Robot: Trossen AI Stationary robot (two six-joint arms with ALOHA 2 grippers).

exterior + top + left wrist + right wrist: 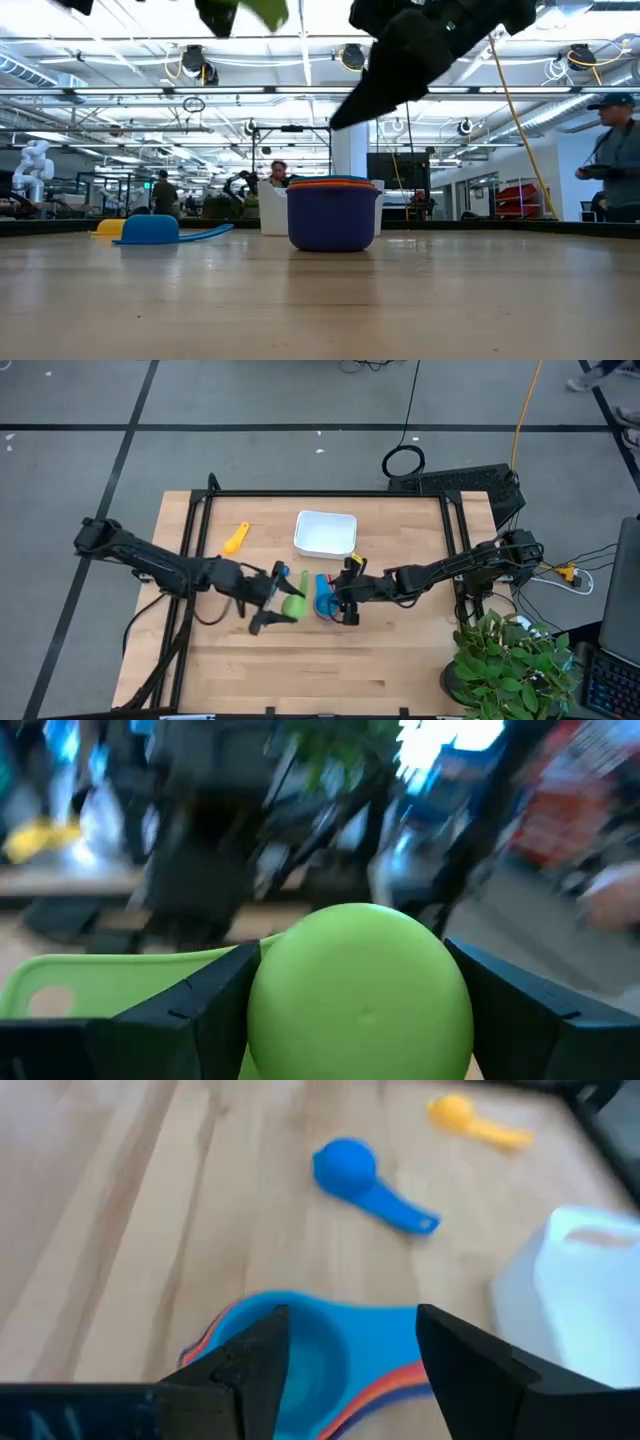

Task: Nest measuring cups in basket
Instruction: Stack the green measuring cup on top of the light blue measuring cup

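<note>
My left gripper (pixel 283 603) is shut on the green measuring cup (pixel 295 605), which it holds high over the table's middle; the cup's edge shows at the low view's top (pixel 265 12). A stack of cups, teal on top (pixel 300 1365) and navy outside (pixel 333 215), stands upright on its bottom on the table. My right gripper (pixel 340 605) hovers open above the stack without touching it. A blue cup (pixel 150 228) lies bowl-down left of the stack. The yellow cup (pixel 235 540) lies at the far left. The white basket (pixel 325 533) stands at the far middle. My left gripper pinches the green cup's round bowl (pixel 360 990) between its two fingers (pixel 200 1010), one on each side. The fingers lie level and come from the table's left. The cup is lifted clear, its closed underside toward the wrist and its flat handle (pixel 100 985) sticking out sideways.
A potted plant (pixel 510 660) stands at the table's near right corner. A dark frame (pixel 330 493) runs around the table's far edge and sides. A person (pixel 615 150) stands in the room beyond. Bare wood (pixel 300 670) lies toward the near edge.
</note>
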